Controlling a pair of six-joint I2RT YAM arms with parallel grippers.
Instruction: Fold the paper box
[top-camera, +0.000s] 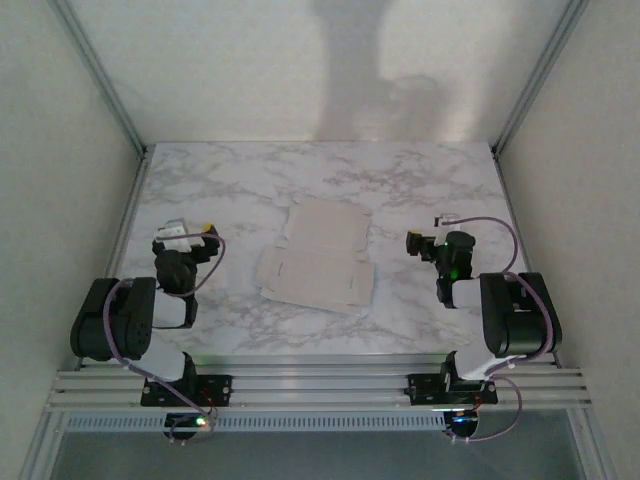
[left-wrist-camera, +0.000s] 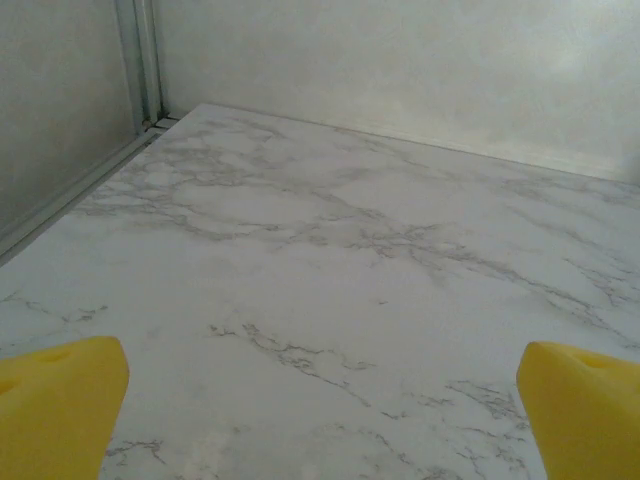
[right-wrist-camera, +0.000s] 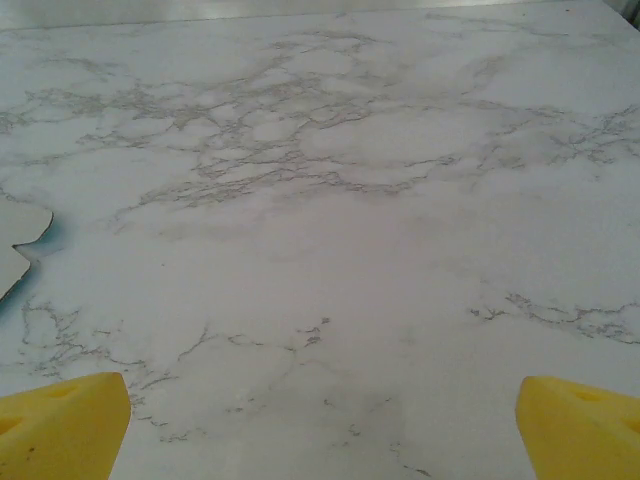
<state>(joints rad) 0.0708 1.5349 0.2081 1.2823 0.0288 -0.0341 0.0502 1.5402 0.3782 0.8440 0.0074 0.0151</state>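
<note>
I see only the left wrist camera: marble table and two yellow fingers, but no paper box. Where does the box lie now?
Observer: The paper box lies flat and unfolded in the middle of the table, off-white side up.
Operator: Is the left tool near it?
Observer: No, it is apart from the box, on the box's left side, open and empty.
Operator: And the right tool?
Observer: It is open as well, apart from the box on the opposite side; the right wrist camera catches just a corner of the box at its left edge.
</note>
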